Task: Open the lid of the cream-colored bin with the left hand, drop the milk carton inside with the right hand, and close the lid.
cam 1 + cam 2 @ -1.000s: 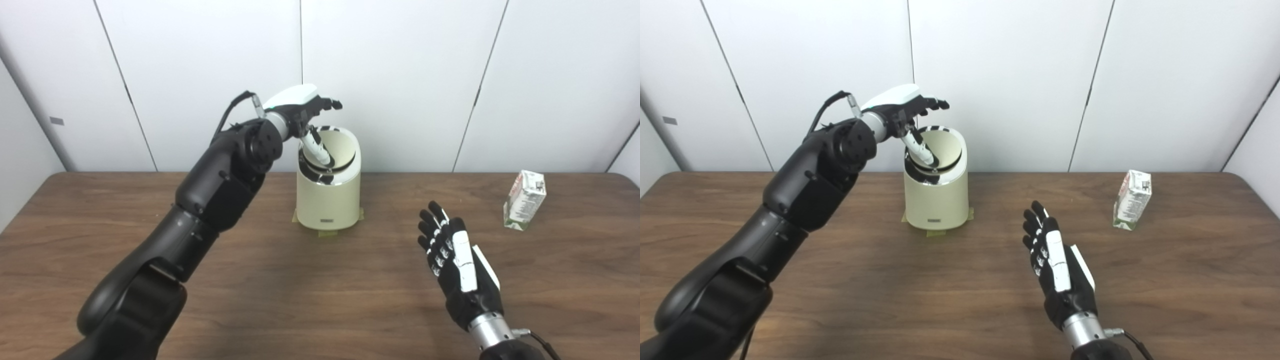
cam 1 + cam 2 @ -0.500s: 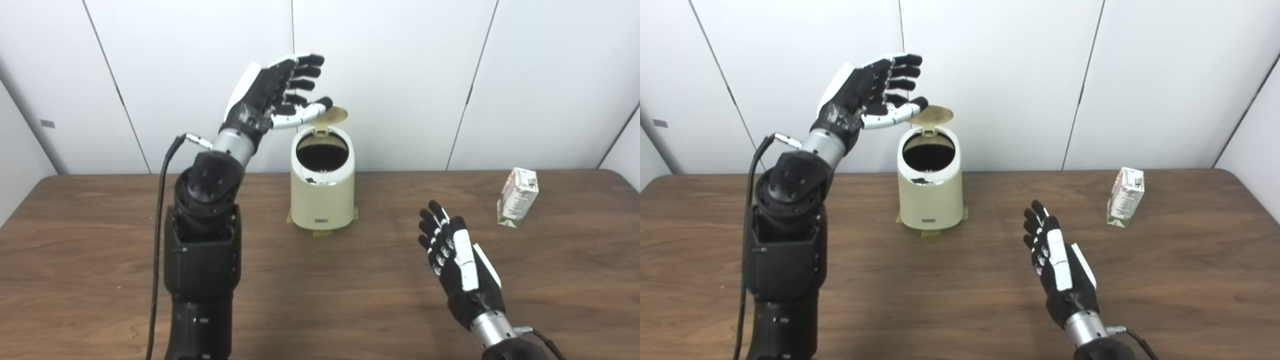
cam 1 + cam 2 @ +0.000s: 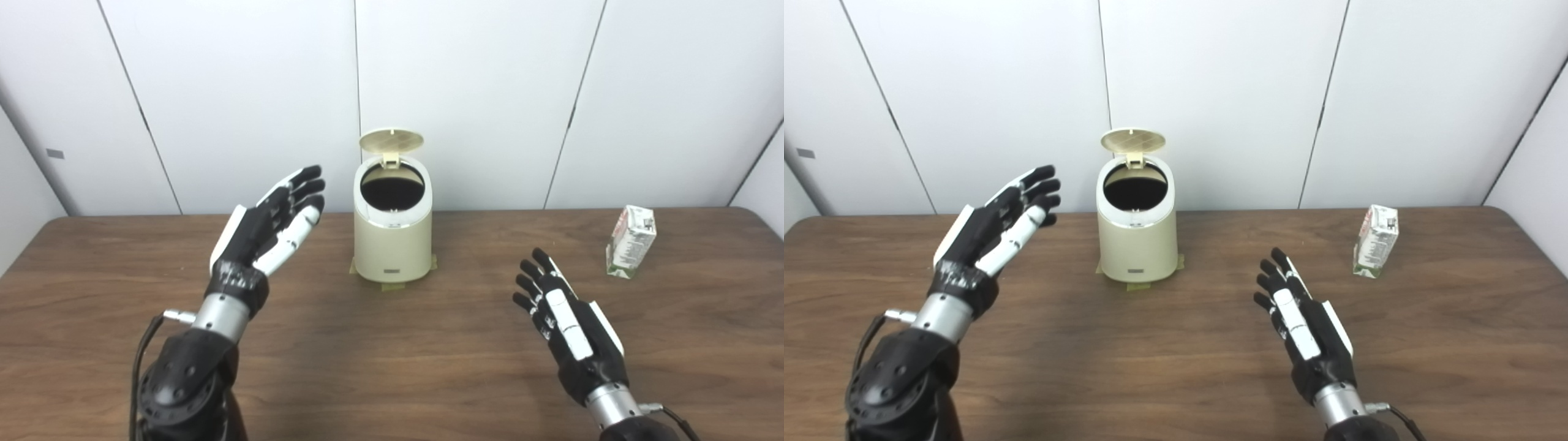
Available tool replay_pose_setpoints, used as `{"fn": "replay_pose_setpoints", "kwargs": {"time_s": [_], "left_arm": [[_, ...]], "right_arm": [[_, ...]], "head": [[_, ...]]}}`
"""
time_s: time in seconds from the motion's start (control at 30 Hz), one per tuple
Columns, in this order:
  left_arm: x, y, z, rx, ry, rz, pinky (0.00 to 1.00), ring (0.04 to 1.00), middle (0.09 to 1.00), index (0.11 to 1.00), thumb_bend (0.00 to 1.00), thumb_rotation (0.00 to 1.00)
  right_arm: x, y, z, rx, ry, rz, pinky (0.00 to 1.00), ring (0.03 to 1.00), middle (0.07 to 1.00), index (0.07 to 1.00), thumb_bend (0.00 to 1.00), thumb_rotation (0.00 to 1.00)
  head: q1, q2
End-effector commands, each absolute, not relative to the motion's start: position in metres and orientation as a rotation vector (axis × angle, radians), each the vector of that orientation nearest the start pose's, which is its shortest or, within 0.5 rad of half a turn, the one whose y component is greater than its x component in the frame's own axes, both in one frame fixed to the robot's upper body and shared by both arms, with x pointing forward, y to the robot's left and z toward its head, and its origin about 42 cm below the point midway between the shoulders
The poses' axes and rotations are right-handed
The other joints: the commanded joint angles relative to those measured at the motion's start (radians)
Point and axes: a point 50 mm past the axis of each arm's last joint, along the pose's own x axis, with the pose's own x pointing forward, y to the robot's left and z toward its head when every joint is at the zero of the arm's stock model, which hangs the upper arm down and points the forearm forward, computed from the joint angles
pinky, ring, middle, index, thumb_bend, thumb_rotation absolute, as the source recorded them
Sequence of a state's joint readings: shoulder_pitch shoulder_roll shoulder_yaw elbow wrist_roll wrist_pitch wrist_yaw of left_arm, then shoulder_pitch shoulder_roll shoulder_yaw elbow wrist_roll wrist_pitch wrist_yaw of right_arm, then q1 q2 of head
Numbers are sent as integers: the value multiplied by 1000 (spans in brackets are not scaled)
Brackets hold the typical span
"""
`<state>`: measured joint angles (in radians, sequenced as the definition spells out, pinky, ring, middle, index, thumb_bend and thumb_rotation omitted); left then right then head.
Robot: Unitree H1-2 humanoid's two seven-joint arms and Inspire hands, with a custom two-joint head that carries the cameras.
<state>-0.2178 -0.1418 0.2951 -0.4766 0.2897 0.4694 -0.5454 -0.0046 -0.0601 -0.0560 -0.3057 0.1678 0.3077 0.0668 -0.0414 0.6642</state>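
Observation:
The cream-colored bin (image 3: 393,245) stands at the back middle of the table on tape strips. Its round lid (image 3: 391,140) is tipped up and back, and the dark opening (image 3: 392,189) shows. My left hand (image 3: 263,233) hovers open to the left of the bin, palm toward it, touching nothing. A milk carton (image 3: 631,241) stands upright at the far right, white with green print. In front of the bin and to its right, my right hand (image 3: 566,318) is open and empty, well short of the carton.
The brown wooden table (image 3: 392,367) runs to a white panelled wall (image 3: 490,92) close behind the bin. The table's right edge lies just beyond the carton.
My left hand has come back from the bin's lid to the left of the bin. The lid now stands open. The right hand has shifted only slightly.

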Motion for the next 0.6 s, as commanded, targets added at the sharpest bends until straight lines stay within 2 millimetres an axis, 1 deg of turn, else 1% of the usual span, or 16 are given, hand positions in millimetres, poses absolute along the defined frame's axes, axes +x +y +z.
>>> {"fn": "replay_pose_setpoints", "kwargs": {"time_s": [0.0, 0.03, 0.07, 0.1, 0.17, 0.2, 0.27, 0.3, 0.33, 0.4, 0.47, 0.5, 0.53, 0.57], "left_arm": [[299, 210, 250, 92, -212, -181, 893, 914, 944, 934, 357, 574], [295, 211, 243, 72, -198, -178, 899, 919, 950, 939, 356, 590], [293, 211, 239, 58, -190, -177, 916, 933, 960, 948, 385, 622], [291, 212, 234, 45, -182, -175, 922, 937, 964, 951, 395, 634], [290, 214, 227, 26, -170, -165, 933, 945, 972, 962, 394, 674], [289, 216, 222, 17, -164, -156, 934, 948, 973, 966, 407, 702], [288, 217, 213, -6, -152, -141, 935, 949, 970, 968, 414, 751], [288, 218, 209, -18, -149, -138, 934, 948, 969, 967, 410, 764], [288, 218, 206, -28, -146, -135, 936, 951, 970, 968, 405, 769], [289, 219, 202, -42, -136, -125, 942, 953, 973, 968, 407, 762], [288, 220, 199, -47, -131, -117, 945, 954, 977, 972, 428, 762], [288, 221, 198, -48, -131, -115, 949, 956, 981, 976, 437, 762], [288, 222, 197, -54, -129, -110, 950, 956, 982, 977, 440, 761], [288, 223, 196, -61, -127, -105, 952, 957, 982, 975, 447, 756]], "right_arm": [[283, -241, 180, 101, -123, 47, 888, 922, 950, 951, 681, 480], [283, -247, 179, 102, -126, 24, 890, 921, 951, 951, 685, 461], [284, -251, 179, 101, -127, 9, 876, 904, 942, 940, 732, 416], [285, -256, 179, 106, -129, -9, 871, 899, 939, 936, 749, 400], [285, -267, 179, 108, -137, -41, 857, 900, 942, 935, 774, 335], [284, -274, 182, 88, -153, -53, 828, 893, 929, 921, 801, 318], [279, -284, 190, 44, -177, -84, 773, 877, 907, 898, 769, 282], [277, -289, 194, 33, -177, -101, 737, 862, 891, 876, 775, 261], [274, -295, 196, 15, -173, -125, 731, 861, 891, 868, 779, 245], [267, -308, 199, -32, -170, -177, 760, 861, 879, 855, 805, 269], [261, -320, 202, -44, -164, -220, 774, 857, 876, 859, 811, 250], [259, -324, 203, -46, -160, -231, 766, 856, 881, 864, 817, 251], [256, -331, 204, -62, -165, -253, 763, 856, 882, 866, 818, 252], [254, -337, 205, -77, -171, -269, 739, 852, 889, 861, 803, 232]], "head": [[-1, 1], [-9, 2], [-9, 2], [-29, 3], [-53, 6], [-58, 6], [-71, 9], [-78, 10], [-78, 10], [-100, 13], [-122, 14], [-126, 14], [-146, 10], [-162, 7]]}}
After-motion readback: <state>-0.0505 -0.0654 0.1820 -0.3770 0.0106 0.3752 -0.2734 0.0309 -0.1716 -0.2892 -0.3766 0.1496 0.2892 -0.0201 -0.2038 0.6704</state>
